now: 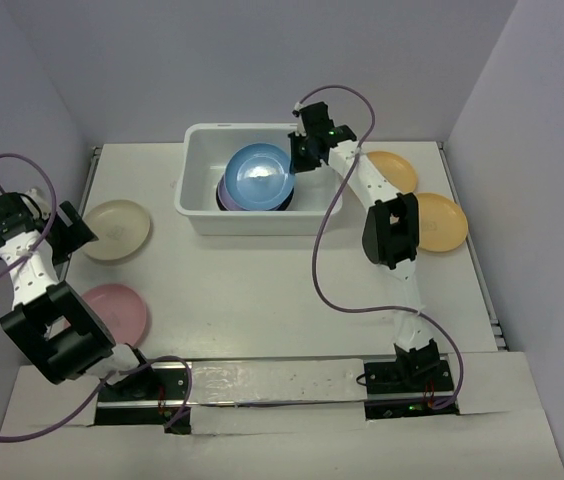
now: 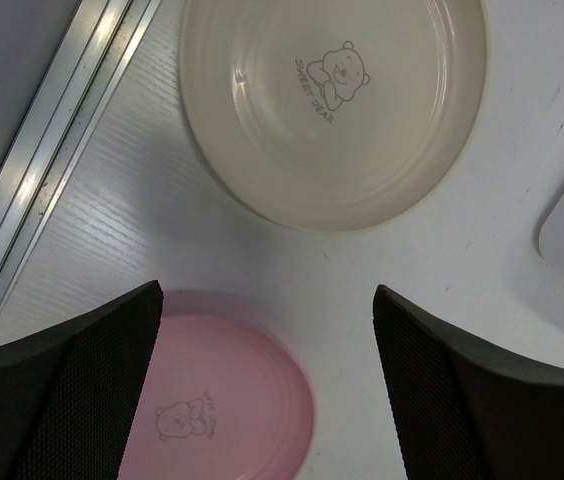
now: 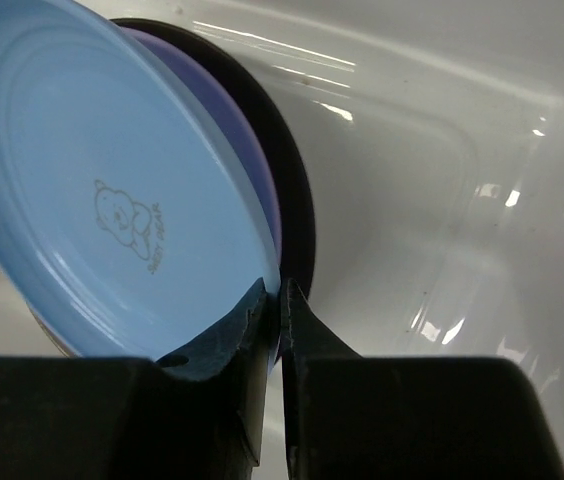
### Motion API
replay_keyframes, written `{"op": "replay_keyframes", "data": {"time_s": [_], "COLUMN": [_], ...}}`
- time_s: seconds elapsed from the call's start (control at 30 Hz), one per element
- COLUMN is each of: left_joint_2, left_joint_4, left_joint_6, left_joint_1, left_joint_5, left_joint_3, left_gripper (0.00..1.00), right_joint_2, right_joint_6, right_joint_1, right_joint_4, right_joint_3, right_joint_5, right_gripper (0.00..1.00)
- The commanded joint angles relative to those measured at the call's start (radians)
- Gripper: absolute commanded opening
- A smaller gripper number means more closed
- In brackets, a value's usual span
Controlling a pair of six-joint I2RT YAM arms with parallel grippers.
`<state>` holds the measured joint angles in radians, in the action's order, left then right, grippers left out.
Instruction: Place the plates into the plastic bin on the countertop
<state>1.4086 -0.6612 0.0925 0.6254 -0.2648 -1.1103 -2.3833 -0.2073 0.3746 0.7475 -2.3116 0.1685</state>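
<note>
Blue plate point(image 3: 112, 200) is tilted above the lavender plate point(image 3: 257, 175) inside the plastic bin point(image 1: 252, 222), far centre, its rim pinched by the right tool point(image 3: 280, 295). Left tool point(image 2: 267, 295) gapes wide above the cream plate point(image 2: 332, 110) and pink plate point(image 2: 222, 410), on the counter's point(image 1: 262, 290) left.

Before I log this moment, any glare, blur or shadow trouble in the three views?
Top external: sharp, one bright highlight on the blue plate in the plastic bin. Left wrist: bear print on the cream plate reads crisply, left fingers dark. Right wrist: glare streaks on the bin wall, right fingers nearly black.
</note>
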Motion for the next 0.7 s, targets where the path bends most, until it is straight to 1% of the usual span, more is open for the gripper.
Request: {"op": "replay_keyframes", "data": {"time_s": [0.0, 0.03, 0.07, 0.13, 0.2, 0.23, 0.27, 0.4, 0.47, 0.67], "left_joint_2": [0.02, 0.026, 0.031, 0.04, 0.053, 0.056, 0.061, 0.105, 0.125, 0.228], "left_joint_4": [0.084, 0.088, 0.096, 0.106, 0.129, 0.136, 0.141, 0.178, 0.196, 0.246], "left_joint_6": [0.008, 0.01, 0.012, 0.013, 0.016, 0.016, 0.016, 0.037, 0.05, 0.079], "left_joint_1": [0.008, 0.009, 0.009, 0.008, 0.01, 0.01, 0.01, 0.011, 0.01, 0.01], "left_joint_5": [-0.01, 0.0, 0.012, 0.02, 0.027, 0.025, 0.024, 0.016, 0.004, 0.006], "left_joint_3": [-0.004, -0.002, 0.001, 0.007, 0.021, 0.023, 0.026, 0.024, 0.017, -0.023], "left_gripper": [0.92, 0.92, 0.92, 0.91, 0.92, 0.92, 0.92, 0.88, 0.86, 0.84], "right_joint_2": [-0.02, -0.022, -0.024, -0.026, -0.02, -0.013, -0.007, 0.041, 0.068, 0.188], "right_joint_6": [-0.014, -0.013, -0.011, -0.011, -0.011, -0.009, -0.007, 0.002, 0.012, 0.029], "right_joint_1": [0.04, 0.043, 0.047, 0.05, 0.053, 0.053, 0.053, 0.053, 0.052, 0.047], "right_joint_4": [-0.052, -0.052, -0.051, -0.051, -0.052, -0.051, -0.051, -0.051, -0.053, -0.074], "right_joint_3": [-0.053, -0.052, -0.052, -0.052, -0.051, -0.05, -0.049, -0.045, -0.045, 0.004], "right_joint_5": [0.0, -0.005, -0.01, -0.018, -0.036, -0.04, -0.045, -0.053, -0.049, -0.013], "right_gripper": [0.14, 0.15, 0.21, 0.36, 0.61, 0.69, 0.73, 0.85, 0.88, 0.91]}}
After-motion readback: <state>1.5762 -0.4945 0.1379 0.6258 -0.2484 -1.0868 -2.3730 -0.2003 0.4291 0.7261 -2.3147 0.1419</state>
